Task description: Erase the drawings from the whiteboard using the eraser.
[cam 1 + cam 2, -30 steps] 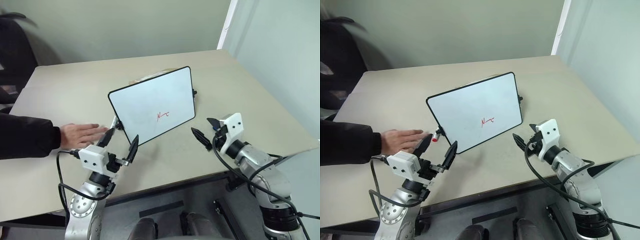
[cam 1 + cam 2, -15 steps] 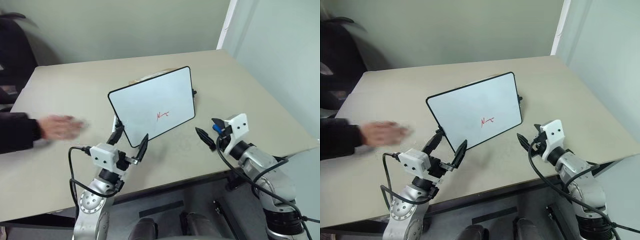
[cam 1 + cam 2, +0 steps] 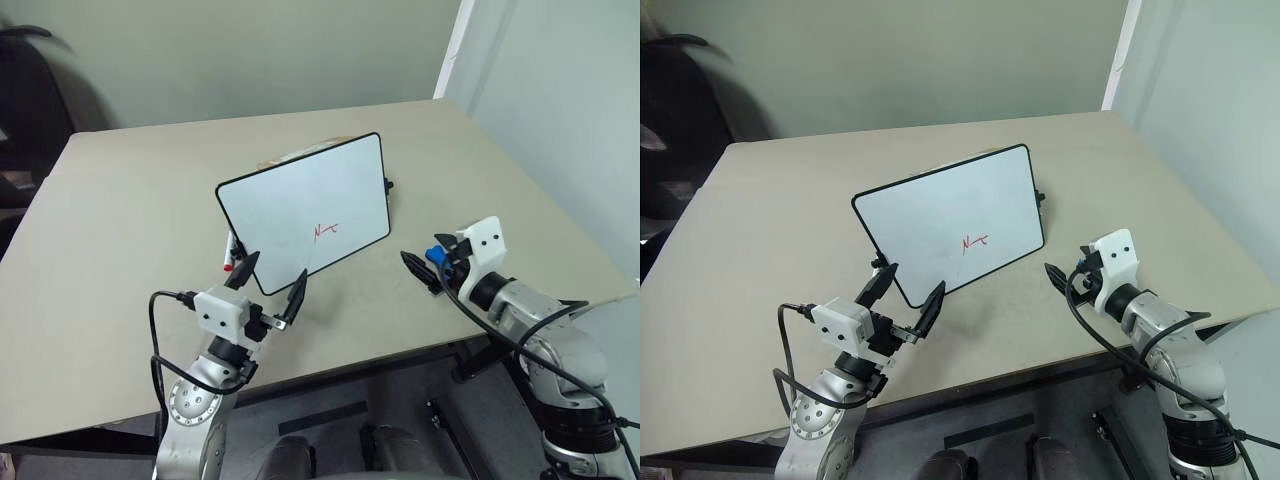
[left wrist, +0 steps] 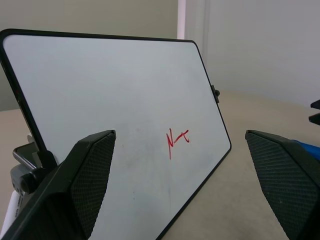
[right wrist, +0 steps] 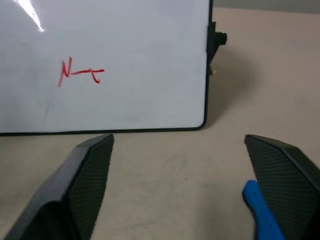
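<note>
The whiteboard (image 3: 300,205) stands propped at a slant on the beige table, its face towards me. The drawings (image 3: 325,230) are one small red scribble low on the board's right half. My left gripper (image 3: 271,282) hovers open just in front of the board's lower left corner, pointing at its face. To the right of the board, my right gripper (image 3: 430,258) is open and low over the table. The blue eraser (image 5: 257,210) lies on the table by its fingers, partly hidden behind one finger (image 5: 287,175). I cannot tell whether they touch.
A white marker with a red cap (image 3: 230,262) lies by the board's lower left corner, behind my left gripper. The table (image 3: 130,200) has bare surface to the left and behind the board. Its front edge runs just under both arms. A wall rises at the right.
The person's hand has drawn back off the table to the left and left the view. My left gripper has moved right, up to the board's corner. My right gripper has shifted slightly right.
</note>
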### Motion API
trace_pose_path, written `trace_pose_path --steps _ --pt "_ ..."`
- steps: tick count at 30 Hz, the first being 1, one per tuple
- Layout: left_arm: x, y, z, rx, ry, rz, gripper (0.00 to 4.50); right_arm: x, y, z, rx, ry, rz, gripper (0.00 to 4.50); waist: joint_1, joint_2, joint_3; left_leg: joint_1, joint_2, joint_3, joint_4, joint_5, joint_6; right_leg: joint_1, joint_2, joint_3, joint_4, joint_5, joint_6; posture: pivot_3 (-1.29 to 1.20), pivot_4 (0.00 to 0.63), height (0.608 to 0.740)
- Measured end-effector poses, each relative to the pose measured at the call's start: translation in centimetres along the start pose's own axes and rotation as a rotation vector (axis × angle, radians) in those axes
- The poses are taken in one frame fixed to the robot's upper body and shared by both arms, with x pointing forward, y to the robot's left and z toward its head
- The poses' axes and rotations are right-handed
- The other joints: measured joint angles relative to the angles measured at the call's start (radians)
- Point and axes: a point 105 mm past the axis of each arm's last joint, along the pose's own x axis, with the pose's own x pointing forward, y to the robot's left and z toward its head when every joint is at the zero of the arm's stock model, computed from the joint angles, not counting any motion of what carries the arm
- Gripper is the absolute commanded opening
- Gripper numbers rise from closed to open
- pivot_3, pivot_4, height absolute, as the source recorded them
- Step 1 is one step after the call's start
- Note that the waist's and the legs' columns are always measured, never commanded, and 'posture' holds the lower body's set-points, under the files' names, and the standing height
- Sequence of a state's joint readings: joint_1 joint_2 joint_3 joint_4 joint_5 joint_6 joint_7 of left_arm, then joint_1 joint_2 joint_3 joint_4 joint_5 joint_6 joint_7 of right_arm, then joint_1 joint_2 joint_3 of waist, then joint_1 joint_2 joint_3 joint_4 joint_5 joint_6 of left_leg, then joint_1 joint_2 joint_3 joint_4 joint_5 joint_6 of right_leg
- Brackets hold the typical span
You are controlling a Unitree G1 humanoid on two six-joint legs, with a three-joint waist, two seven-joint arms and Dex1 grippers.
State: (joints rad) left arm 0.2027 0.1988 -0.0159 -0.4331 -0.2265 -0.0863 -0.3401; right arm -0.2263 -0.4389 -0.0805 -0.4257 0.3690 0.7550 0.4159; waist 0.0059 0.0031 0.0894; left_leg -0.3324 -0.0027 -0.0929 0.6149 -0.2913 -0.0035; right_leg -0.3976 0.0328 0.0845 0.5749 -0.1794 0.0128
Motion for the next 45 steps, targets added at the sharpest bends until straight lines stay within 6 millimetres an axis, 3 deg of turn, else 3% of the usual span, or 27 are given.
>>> trace_pose_path --steps 8,21,27,32,36,38,41,45 --pt "-0.1 -0.2 -0.3 0.013 0.015 -0.006 4.50 0.6 -3.5 -2.9 0.054 0.290 -0.064 4.48 0.000 0.000 0.000 0.000 0.000 0.000 0.000 0.001 0.000 0.000 0.000 0.000 0.000 0.000 0.001 0.00 0.150 0.739" --pt "-0.5 -0.2 -0.5 0.003 0.027 0.003 4.50 2.8 -6.0 -5.4 0.058 0.467 -0.085 4.48 0.001 0.003 0.000 0.000 0.000 0.000 0.000 0.001 0.001 0.000 0.000 0.000 0.001 0.001 0.001 0.00 0.150 0.739" --pt "-0.7 -0.3 -0.5 -0.005 0.029 0.009 4.50 3.0 -7.1 -5.5 0.032 0.492 -0.112 2.51 0.001 0.003 0.000 0.000 0.000 0.000 0.000 0.001 0.000 0.000 0.000 0.000 0.001 0.001 0.001 0.00 0.150 0.739" --pt "-0.7 -0.3 -0.4 -0.004 0.023 0.008 4.50 3.0 -6.7 -5.3 0.024 0.484 -0.093 0.88 0.000 0.003 0.000 0.000 0.000 0.000 0.000 0.001 0.000 0.000 0.000 0.000 0.001 0.001 0.000 0.00 0.150 0.739" --pt "-0.7 -0.2 -0.3 -0.002 0.022 0.011 4.50 3.0 -5.4 -4.3 -0.016 0.439 -0.038 0.88 0.000 0.004 0.000 0.000 0.000 0.000 0.000 0.001 0.000 0.000 0.000 0.000 0.001 0.001 0.000 0.00 0.150 0.739" --pt "-0.7 -0.1 -0.3 0.001 0.021 0.011 4.50 3.2 -4.2 -2.8 -0.045 0.386 0.013 0.88 0.000 0.004 0.001 0.000 0.000 0.001 0.000 0.001 0.000 -0.001 0.000 0.000 0.001 0.001 0.000 0.00 0.150 0.739" --pt "-0.6 -0.1 -0.2 0.004 0.016 0.009 4.50 3.3 -1.9 -0.2 -0.101 0.299 0.104 0.53 0.000 0.004 0.001 0.000 0.000 0.000 0.000 0.001 0.000 0.000 0.000 0.000 0.001 0.001 0.000 0.00 0.150 0.739" --pt "-0.3 0.0 0.1 0.012 0.006 0.005 4.50 4.4 0.4 2.0 -0.143 0.239 0.174 0.48 -0.001 0.003 0.001 0.000 0.000 0.000 0.000 0.001 0.000 0.000 0.000 0.000 0.000 0.001 0.000 0.00 0.150 0.739"
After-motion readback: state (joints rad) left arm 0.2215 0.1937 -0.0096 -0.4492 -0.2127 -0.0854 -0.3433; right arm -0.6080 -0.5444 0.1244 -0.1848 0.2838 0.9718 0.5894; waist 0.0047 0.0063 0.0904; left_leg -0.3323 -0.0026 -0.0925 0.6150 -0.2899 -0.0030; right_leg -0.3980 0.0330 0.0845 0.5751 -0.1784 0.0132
